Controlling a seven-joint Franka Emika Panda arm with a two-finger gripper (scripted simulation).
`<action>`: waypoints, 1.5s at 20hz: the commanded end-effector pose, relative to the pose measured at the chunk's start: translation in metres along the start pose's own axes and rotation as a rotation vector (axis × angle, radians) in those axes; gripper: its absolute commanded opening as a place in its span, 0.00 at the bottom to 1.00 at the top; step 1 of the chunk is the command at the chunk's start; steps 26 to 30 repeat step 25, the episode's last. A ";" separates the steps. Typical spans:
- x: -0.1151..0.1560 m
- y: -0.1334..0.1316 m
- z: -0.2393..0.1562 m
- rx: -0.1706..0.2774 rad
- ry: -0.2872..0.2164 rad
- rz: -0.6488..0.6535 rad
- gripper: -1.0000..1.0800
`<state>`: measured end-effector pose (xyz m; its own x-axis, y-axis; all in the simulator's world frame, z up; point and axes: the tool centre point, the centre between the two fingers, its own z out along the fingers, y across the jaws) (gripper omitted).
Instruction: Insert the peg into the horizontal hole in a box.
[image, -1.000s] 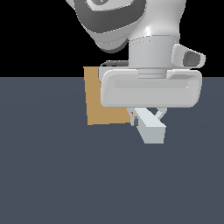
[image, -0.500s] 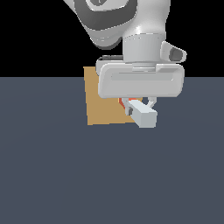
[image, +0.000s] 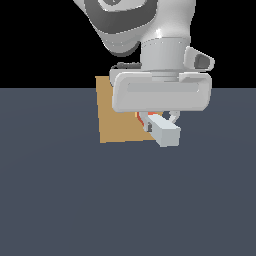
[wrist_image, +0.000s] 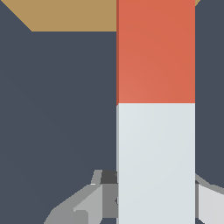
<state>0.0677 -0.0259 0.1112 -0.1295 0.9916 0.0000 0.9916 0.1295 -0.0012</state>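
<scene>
Since a second ago your peg (wrist_image: 155, 109) has moved forward, still level — gripper (image: 159, 121) clamped on its grey half, so orange leads toward the box (image: 116, 117).

I see the box (image: 117, 117) standing directly ahead of the peg (image: 164, 131), blocking passage there. The grey floor (image: 75, 200) lies open in front of the box and on the exterior view's left and right.
</scene>
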 end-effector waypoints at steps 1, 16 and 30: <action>0.000 0.000 0.000 0.000 0.000 0.000 0.00; 0.090 -0.002 -0.001 -0.002 0.000 0.000 0.00; 0.125 0.000 -0.002 -0.003 0.000 0.000 0.00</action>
